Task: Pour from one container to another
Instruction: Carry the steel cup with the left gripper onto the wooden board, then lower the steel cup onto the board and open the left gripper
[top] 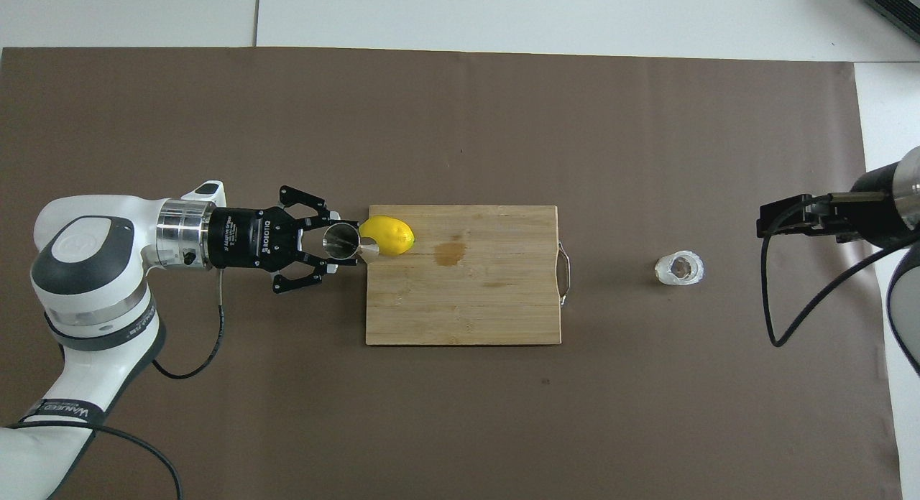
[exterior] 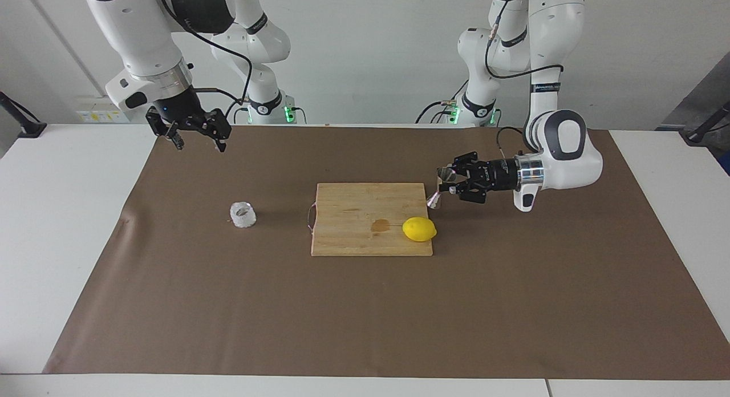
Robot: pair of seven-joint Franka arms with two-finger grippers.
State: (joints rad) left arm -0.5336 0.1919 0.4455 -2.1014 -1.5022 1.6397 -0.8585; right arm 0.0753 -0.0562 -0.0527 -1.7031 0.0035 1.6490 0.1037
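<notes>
**Jigger held in the air at the board's corner**

My left gripper (exterior: 450, 180) lies level, its fingers clamped on the upper cone of the small shiny metal hourglass jigger (exterior: 438, 190). The jigger hangs tilted, its lower cone just over the corner of the pale wooden cutting board (exterior: 365, 214) at my left arm's end. From above, its dark open mouth (top: 339, 241) sits between my fingers and its lower cone overlaps the yellow lemon (top: 388, 235), so that view cannot tell me whether they touch; the facing view shows them apart.

My right gripper (exterior: 195, 136) waits with fingers spread over the brown paper sheet (exterior: 365, 306) covering the table; from above only its body shows, cut off at the edge. The small clear textured glass cup (exterior: 243, 214) stands on the sheet well below those fingers. Its contents are hard to make out.
</notes>
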